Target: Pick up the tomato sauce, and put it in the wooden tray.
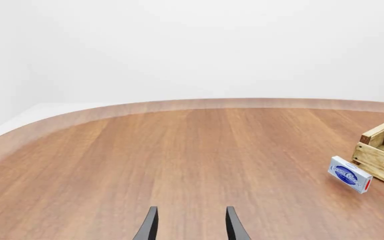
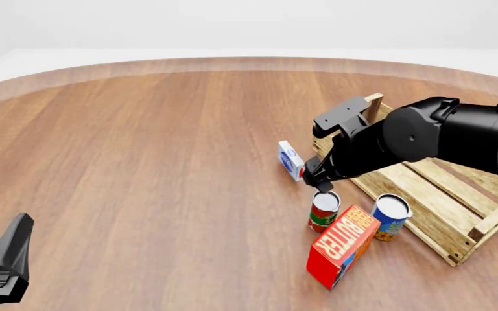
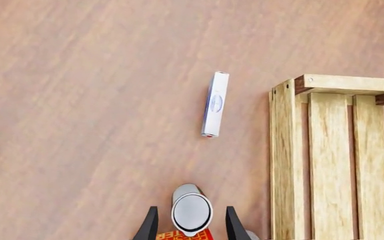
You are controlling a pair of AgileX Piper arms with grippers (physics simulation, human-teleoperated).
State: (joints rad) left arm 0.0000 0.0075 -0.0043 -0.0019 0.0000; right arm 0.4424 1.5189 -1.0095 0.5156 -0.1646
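— What do we see on our left?
— Our left gripper hangs jaws apart over bare table.
— And the tomato sauce?
— Upright, red label, silver-white top, beside the wooden tray's near edge; our right gripper hovers above, jaws apart around it.

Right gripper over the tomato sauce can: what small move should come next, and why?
Probably lower the right gripper straight down around the tomato sauce can. In the right wrist view the open fingers straddle the can's silver top, so it looks centred. In the front view the fingertips sit at the can's top, not yet beside its label. Closing should wait for that.
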